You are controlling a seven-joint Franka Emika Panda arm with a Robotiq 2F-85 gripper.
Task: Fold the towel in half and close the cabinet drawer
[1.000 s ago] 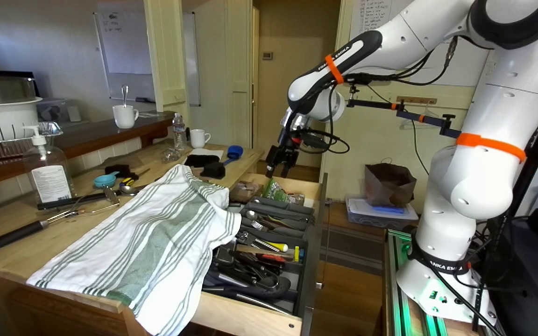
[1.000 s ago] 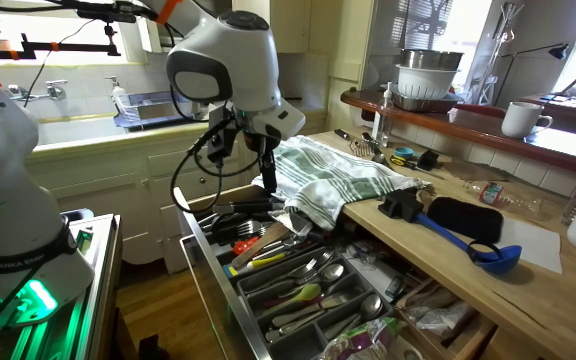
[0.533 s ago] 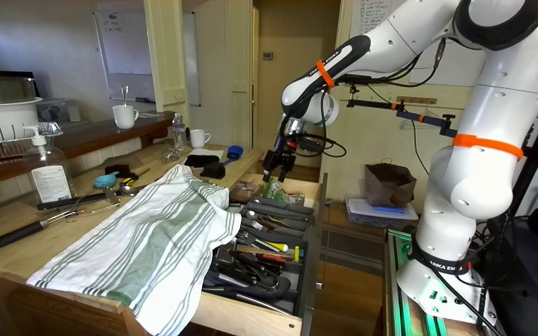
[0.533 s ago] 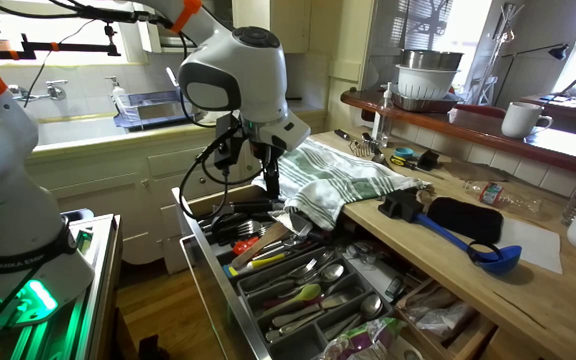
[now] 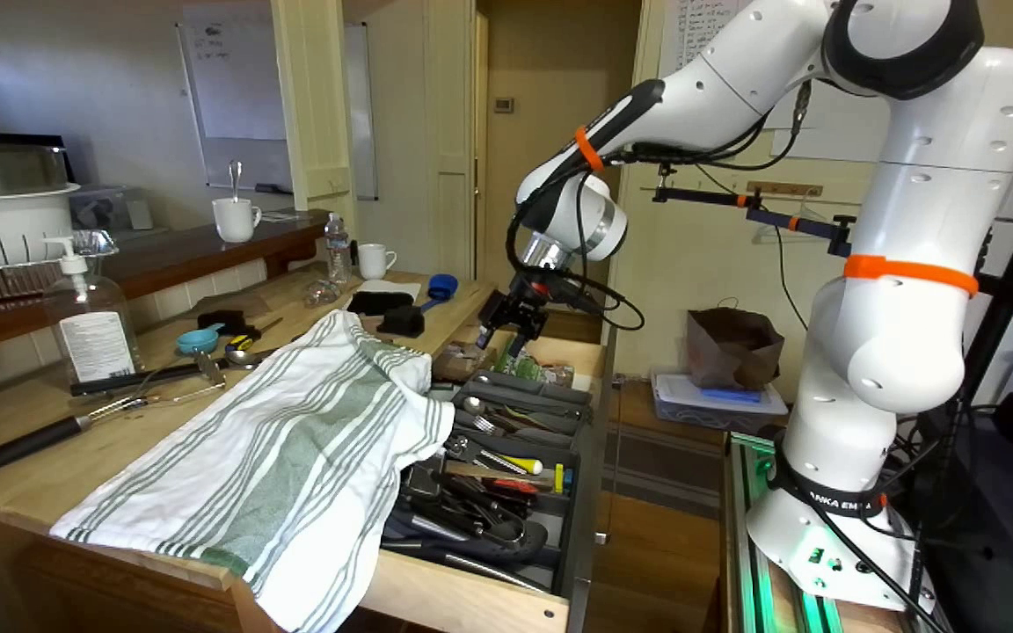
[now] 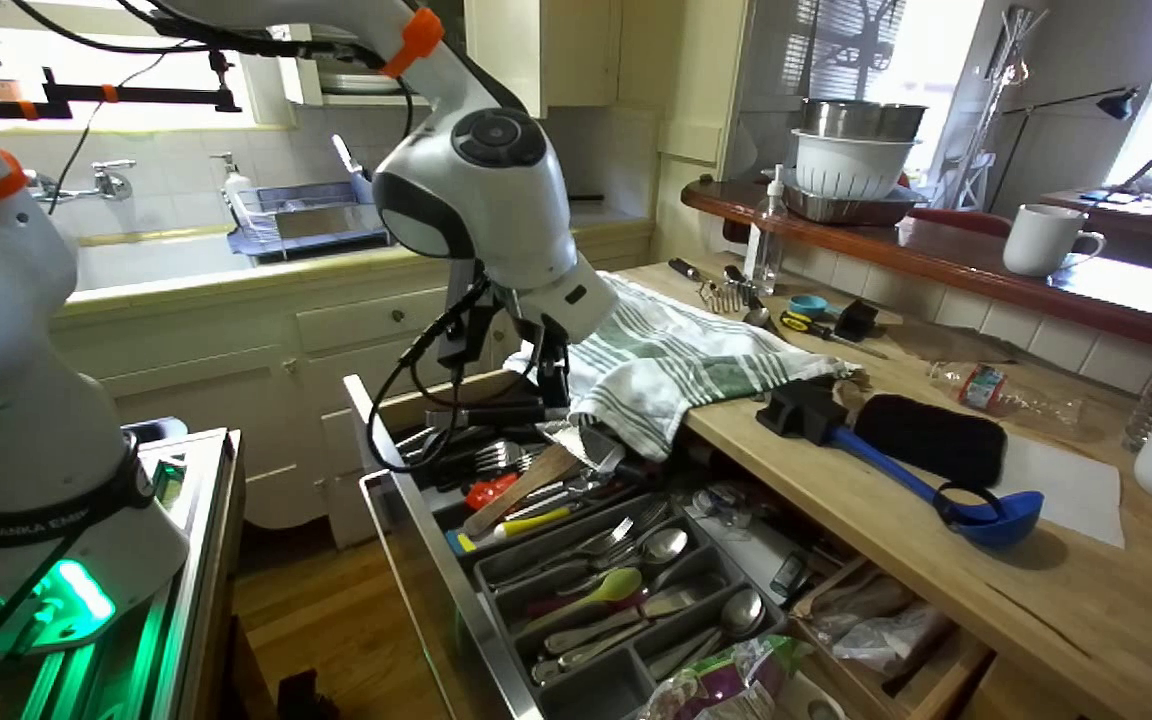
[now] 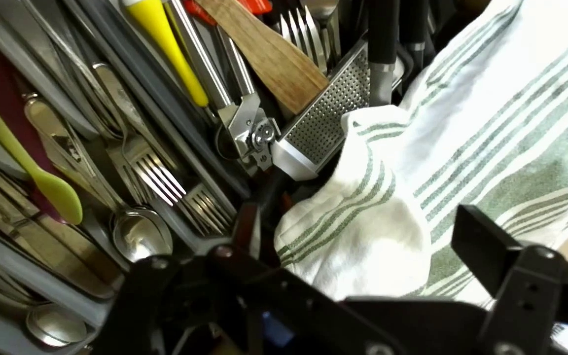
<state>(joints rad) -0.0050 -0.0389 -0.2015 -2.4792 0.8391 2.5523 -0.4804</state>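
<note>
so far we see the towel [image 5: 295, 448] wrinkled on the counter [image 5: 40, 475], probably unfolded, one edge drooping over the pulled-out drawer [image 5: 462, 593]; folding and closing remain, our fingers [image 7: 483, 249] spread wide, holding nothing.

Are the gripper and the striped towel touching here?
Apart: in an exterior view, a clear gap shows between the open gripper and the nearest edge of the towel.

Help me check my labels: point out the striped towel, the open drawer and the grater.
Striped towel [image 5: 295, 466], in an exterior view, on its broad green band.
Open drawer [image 5: 464, 600], in an exterior view, on its bare wooden side wall.
Grater [image 7: 333, 106], in the wrist view, on its perforated metal face.
</note>
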